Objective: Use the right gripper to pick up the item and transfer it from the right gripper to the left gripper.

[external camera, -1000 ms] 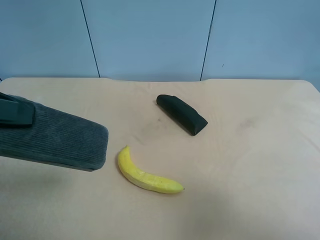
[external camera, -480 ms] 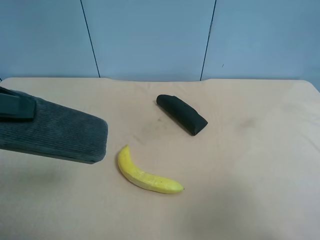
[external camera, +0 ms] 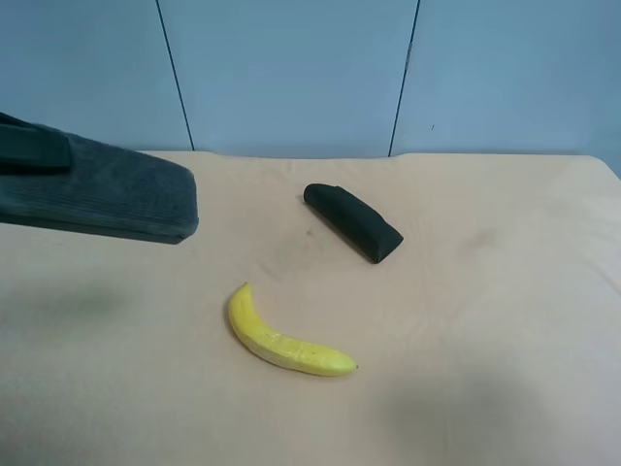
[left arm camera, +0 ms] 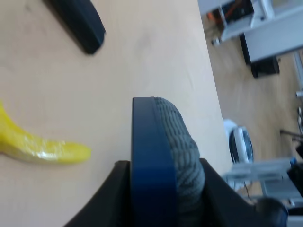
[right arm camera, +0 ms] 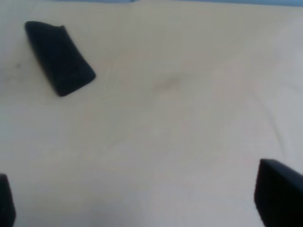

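eraser: small block with a dark grey ribbed felt face and blue base, gripped edge-on between the left gripper's fingers, up off the table; in the exterior high view it juts in from that view's left
left gripper: jaws closed narrow on the eraser, one black finger against the blue base and the other against the felt
right gripper: jaws spread wide with nothing between them, only the two dark fingertips showing at the edge of its wrist view, over bare tabletop
table: pale wooden top, carrying the other two objects
banana: yellow, lying flat, well apart from the eraser
black case: wedge-shaped, lying beyond the banana, untouched
stage: by my reading the handover is done, since the eraser sits in the left jaws alone
doing it well: keep the clamp firm, as the felt side may compress and slip; carry it level, clear of the banana and case
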Motion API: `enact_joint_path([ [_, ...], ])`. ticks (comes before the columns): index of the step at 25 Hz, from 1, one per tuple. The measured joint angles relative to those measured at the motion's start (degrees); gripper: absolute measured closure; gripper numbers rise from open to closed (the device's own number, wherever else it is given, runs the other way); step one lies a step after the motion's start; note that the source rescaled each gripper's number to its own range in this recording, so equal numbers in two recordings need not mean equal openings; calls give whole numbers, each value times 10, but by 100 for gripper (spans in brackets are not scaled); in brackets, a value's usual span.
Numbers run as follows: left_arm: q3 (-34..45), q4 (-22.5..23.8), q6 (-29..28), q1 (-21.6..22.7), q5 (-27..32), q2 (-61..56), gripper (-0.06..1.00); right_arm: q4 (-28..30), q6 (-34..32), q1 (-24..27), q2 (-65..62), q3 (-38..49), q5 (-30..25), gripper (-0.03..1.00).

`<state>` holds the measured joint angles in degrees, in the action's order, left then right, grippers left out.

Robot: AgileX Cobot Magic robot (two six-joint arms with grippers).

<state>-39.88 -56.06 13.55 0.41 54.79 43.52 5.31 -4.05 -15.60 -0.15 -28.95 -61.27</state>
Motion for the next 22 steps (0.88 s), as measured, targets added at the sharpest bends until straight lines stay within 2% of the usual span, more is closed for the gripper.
enact_joint_path([
  [6,-21,1,24,0,-52,65,94,0,0,1,0,0,0,-3],
  [12,-86,1,81,0,-102,214,94,0,0,1,0,0,0,-3],
  [17,-135,26,99,1,-154,347,94,0,0,1,0,0,0,-3],
  [22,-147,34,103,34,-192,442,94,0,0,1,0,0,0,-3],
])
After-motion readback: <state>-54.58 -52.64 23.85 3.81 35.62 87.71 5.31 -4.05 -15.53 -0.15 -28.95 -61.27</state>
